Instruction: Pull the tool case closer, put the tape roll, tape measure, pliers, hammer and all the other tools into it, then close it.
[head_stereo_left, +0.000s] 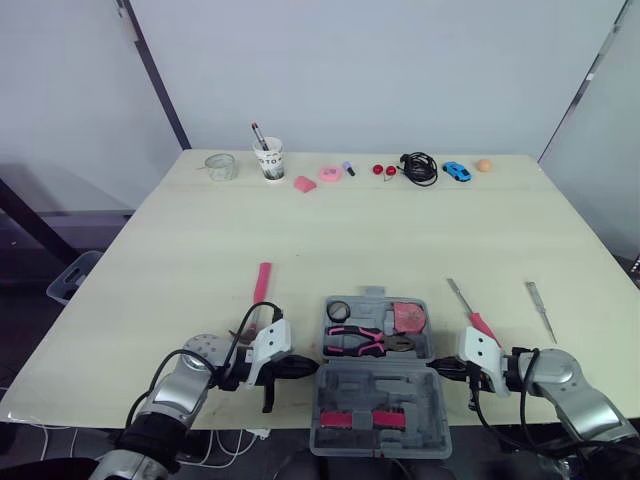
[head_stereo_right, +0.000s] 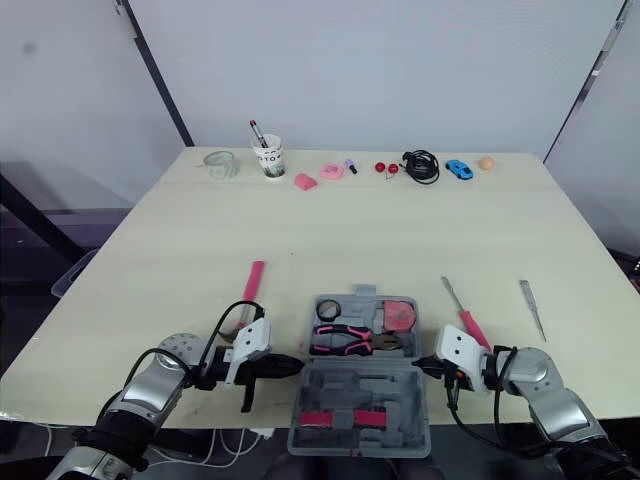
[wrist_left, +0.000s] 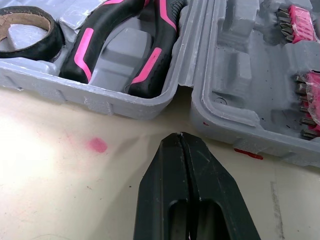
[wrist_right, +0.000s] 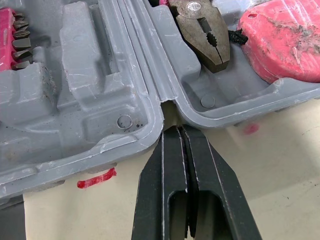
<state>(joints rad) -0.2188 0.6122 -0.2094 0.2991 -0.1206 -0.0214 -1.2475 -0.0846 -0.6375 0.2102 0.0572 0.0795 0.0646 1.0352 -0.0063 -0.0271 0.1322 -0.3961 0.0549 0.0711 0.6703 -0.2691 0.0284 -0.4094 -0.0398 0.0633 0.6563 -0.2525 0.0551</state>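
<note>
Left hand (wrist_left: 181, 136) and right hand (wrist_right: 179, 129) sit clenched empty beside the tool case (head_stereo_left: 375, 385), so closing now would strand the hammer (head_stereo_left: 261, 284) and screwdriver (head_stereo_left: 470, 310) outside.

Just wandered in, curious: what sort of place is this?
Likely a lab test room: plain pale wooden table, open grey plastic tool case with pink-handled pliers, and a small blue toy car.

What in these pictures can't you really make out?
Pink-handled hammer: head partly hidden behind left end effector, eye views.
White paper cup: lettering too small, eye views.
Pink tape measure: cut off by right wrist view's edge.
Black tape roll: cut off by left wrist view's edge.
</note>
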